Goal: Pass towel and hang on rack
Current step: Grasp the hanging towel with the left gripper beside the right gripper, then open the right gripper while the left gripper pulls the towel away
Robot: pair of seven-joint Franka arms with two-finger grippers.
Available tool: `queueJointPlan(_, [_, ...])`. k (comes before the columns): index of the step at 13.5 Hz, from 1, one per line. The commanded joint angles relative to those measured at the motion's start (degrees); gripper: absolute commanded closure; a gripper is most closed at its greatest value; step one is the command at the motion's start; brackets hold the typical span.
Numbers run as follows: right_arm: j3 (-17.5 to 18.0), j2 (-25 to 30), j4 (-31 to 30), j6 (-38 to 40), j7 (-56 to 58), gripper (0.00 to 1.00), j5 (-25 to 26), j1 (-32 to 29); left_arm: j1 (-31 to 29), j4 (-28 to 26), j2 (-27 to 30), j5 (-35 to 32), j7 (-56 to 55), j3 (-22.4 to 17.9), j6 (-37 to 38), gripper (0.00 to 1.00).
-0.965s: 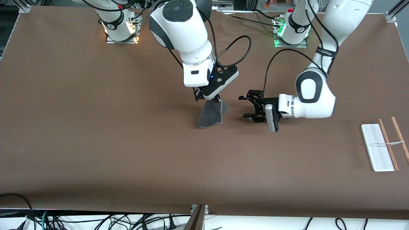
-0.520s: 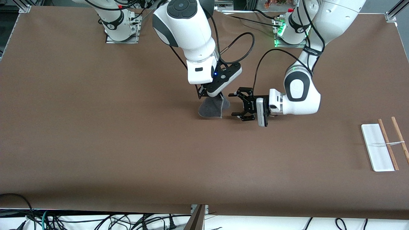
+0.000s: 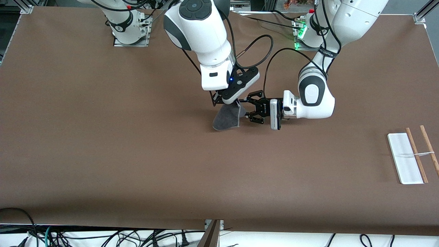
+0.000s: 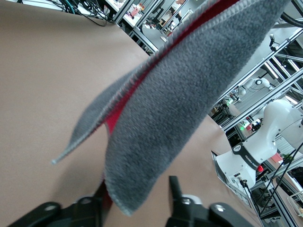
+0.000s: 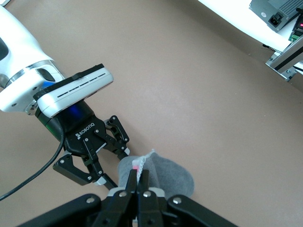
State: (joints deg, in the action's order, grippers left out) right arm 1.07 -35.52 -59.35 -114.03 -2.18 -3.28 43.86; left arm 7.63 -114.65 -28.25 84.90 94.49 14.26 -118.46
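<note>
Two white arms meet over the middle of the brown table (image 3: 103, 137). Right gripper (image 3: 219, 103) pinches the small dark grey, red-lined towel (image 3: 226, 118) so it dangles for handover — left gripper (image 3: 247, 109), fingers spread, straddles its edge. White-based wooden-rod rack (image 3: 410, 157) waits near the left arm's edge.

Brown table (image 3: 103, 137); cables (image 3: 103, 236) below its near edge.

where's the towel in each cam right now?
Front view: the towel hangs mid-table from the right hand, with the left hand at its edge.
Left wrist view: fills the picture, dark grey with a red inner side.
Right wrist view: between the right hand's fingertips.
Shared landmark: the brown table.
</note>
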Motion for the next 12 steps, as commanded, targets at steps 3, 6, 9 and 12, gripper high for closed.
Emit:
queueJointPlan(3, [-0.19, 0.62, 0.03, 0.39, 0.51, 1.0, -0.32, 0.17, -0.77, 0.39, 0.31, 1.85, 2.36, 0.24, 0.16, 1.0])
queueJointPlan(6, [-0.19, 0.62, 0.03, 0.3, 0.51, 1.0, -0.32, 0.17, -1.13, 0.39, 0.57, 1.85, 2.28, 0.15, 0.33, 1.0])
queueJointPlan(9, [-0.37, 1.93, 0.03, 0.39, 0.6, 0.81, -0.67, -0.27, -1.48, 0.39, 1.09, 1.06, 1.4, 0.06, 0.86, 1.0])
queueJointPlan(12, [-0.63, 2.56, -0.06, 0.92, 0.69, 0.01, -0.85, -0.62, -2.53, 0.91, 1.45, 0.79, 0.96, 0.06, 1.38, 1.0])
